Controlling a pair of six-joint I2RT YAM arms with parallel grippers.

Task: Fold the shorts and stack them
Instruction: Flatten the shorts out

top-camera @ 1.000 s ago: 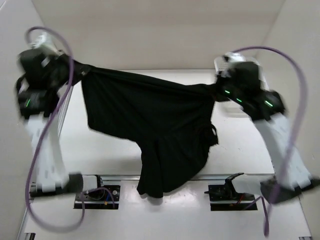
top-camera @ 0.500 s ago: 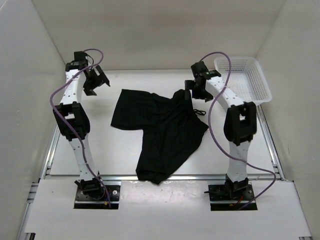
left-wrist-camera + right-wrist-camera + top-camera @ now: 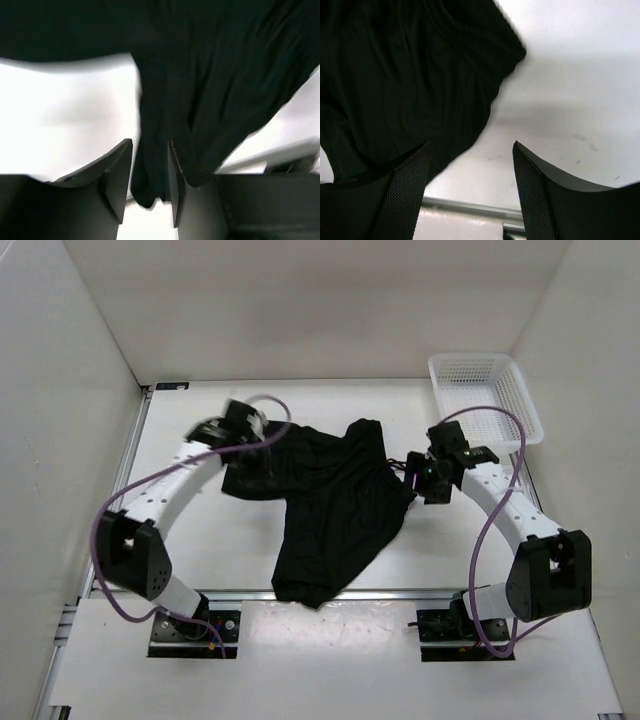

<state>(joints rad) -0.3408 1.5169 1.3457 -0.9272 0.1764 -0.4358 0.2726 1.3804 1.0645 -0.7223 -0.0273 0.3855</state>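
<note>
The black shorts (image 3: 330, 510) lie crumpled on the white table (image 3: 200, 540), one leg reaching down to the near rail. My left gripper (image 3: 252, 458) is low over their upper left part. In the left wrist view that gripper (image 3: 149, 145) stands partly open above the shorts (image 3: 215, 75); the fabric lies well below the fingers, and a thin strip of table shows beside the left one. My right gripper (image 3: 428, 480) hovers at the shorts' right edge. The right wrist view shows this gripper (image 3: 471, 145) wide open over bare table, the shorts (image 3: 405, 75) beside its left finger.
A white mesh basket (image 3: 485, 395) stands in the back right corner, just beyond the right arm. White walls close in the table on three sides. A metal rail (image 3: 240, 592) runs along the near edge, and the shorts' lower leg overlaps it.
A second ago both grippers held the shorts stretched in the air. They let go, the shorts dropped flat, and both arms have come down to the cloth, the left one narrowing in the air above it.
</note>
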